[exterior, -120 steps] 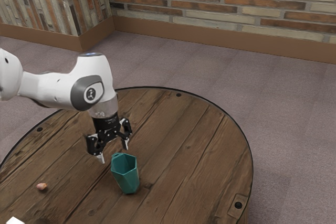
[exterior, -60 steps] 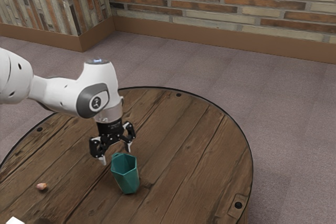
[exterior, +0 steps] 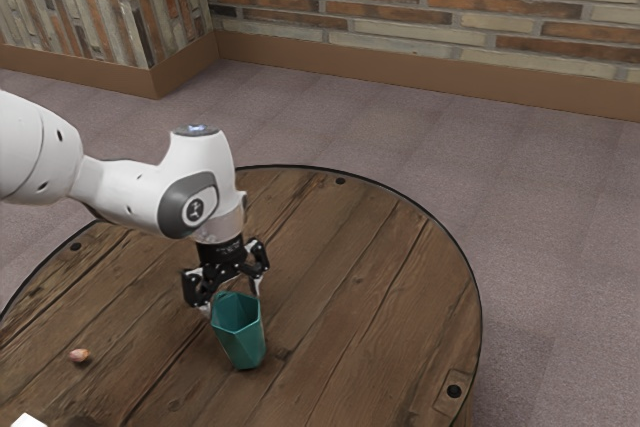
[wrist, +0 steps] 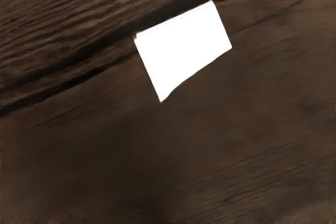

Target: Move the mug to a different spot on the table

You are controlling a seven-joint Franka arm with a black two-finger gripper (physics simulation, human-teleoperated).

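- The approach-and-grasp step is in hand: the black gripper [exterior: 228, 293] hangs at the open mouth of the teal mug [exterior: 239, 332], with the white arm [exterior: 120, 192] reaching in from the exterior view's left.
- The fingers stand spread, one to each side of the mug's far rim. No pinch on the mug can be made out, so by this reading the grasp is not yet made.
- The mug stands upright on the round wooden table [exterior: 370, 277], in its near half and somewhat toward the exterior view's left of centre. It has not been lifted, so the move to another spot has yet to begin.
- The next move likely calls for settling the fingers over the rim or wall, closing firmly, and lifting straight up before carrying the mug across.
- The mug has flat, angled facets and narrows toward its base. Part of the handle shows at the far left, by the rim, and the inside looks empty.
- Its slanted walls may let the fingers slip, and an off-centre push could tip it.
- A small pinkish lump [exterior: 79, 354] lies well apart from the mug, toward the exterior view's left near the table's near edge.
- In the wrist view, a white card [wrist: 181, 48] lies flat on the dark planks.
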